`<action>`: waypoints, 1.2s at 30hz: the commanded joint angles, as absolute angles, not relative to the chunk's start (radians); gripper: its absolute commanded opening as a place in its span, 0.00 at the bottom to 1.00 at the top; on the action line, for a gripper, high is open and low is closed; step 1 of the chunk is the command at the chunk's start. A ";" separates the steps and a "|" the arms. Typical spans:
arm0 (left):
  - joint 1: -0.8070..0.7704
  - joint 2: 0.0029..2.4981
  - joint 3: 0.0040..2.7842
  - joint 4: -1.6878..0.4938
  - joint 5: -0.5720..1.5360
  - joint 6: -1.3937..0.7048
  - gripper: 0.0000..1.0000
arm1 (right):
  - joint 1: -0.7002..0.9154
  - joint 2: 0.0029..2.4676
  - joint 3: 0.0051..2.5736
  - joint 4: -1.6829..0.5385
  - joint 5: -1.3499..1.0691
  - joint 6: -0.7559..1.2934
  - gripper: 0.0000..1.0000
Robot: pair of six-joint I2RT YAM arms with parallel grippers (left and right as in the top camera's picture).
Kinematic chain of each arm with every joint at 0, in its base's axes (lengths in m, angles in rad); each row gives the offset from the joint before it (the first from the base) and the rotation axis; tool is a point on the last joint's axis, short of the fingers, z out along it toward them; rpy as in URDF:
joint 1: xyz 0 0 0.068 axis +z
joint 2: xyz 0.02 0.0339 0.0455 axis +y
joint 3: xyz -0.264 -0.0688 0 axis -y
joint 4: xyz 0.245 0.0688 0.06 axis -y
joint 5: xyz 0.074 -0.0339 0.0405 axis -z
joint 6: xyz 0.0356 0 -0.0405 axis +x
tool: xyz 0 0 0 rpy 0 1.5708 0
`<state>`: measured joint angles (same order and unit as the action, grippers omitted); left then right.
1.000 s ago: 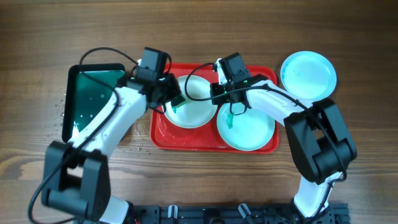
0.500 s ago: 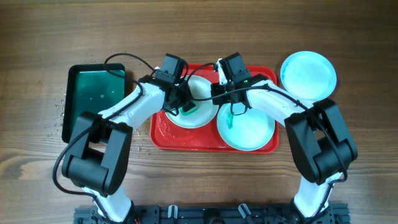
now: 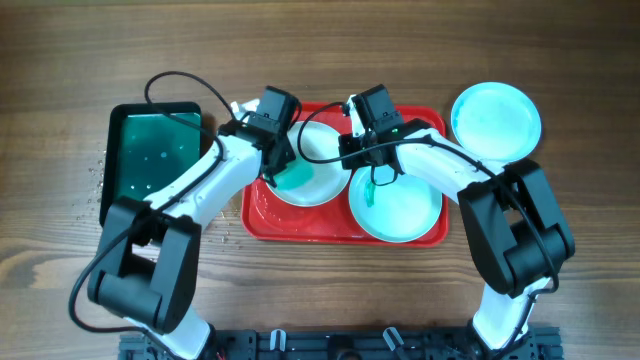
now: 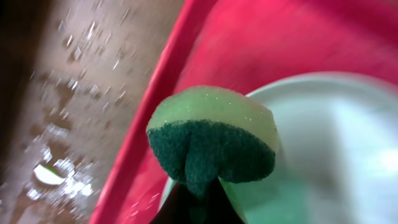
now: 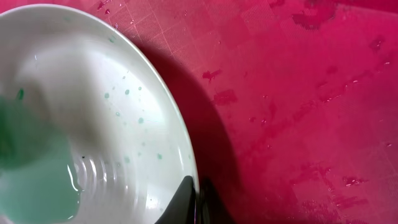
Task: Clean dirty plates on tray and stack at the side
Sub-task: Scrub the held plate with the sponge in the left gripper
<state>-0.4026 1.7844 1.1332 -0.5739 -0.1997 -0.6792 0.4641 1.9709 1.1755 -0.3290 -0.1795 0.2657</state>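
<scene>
The red tray [image 3: 268, 222] holds a white plate [image 3: 318, 180] on its left and a pale blue plate [image 3: 400, 212] with a teal smear on its right. Another pale blue plate [image 3: 496, 120] lies on the table beyond the tray's right end. My left gripper [image 3: 283, 170] is shut on a green sponge [image 4: 211, 140], pressed on the white plate [image 4: 336, 143] near its left rim. My right gripper [image 5: 196, 200] is shut on the white plate's [image 5: 93, 112] right rim. Green specks and soapy water show inside that plate.
A dark green tray [image 3: 150, 160] holding liquid stands left of the red tray. Water drops wet the wood [image 4: 56, 124] beside the red tray's left rim [image 4: 161, 87]. Both arms cross above the red tray's back half.
The left gripper has swept the sponge rightward into the white plate and back toward its left rim. The right gripper has stayed still on the rim.
</scene>
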 commanded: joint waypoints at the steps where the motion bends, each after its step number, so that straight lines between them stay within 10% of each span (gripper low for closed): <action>1: -0.396 1.765 1.126 -0.492 0.017 -0.685 0.04 | 0.462 1.972 1.171 -0.345 -0.123 0.247 0.04; 13: -0.401 1.928 1.126 -0.424 0.122 -0.685 0.04 | 0.462 1.972 1.171 -0.353 -0.123 0.247 0.04; 36: -0.353 1.649 1.126 -0.604 -0.342 -0.606 0.04 | 0.462 1.945 1.173 -0.379 -0.122 0.243 0.04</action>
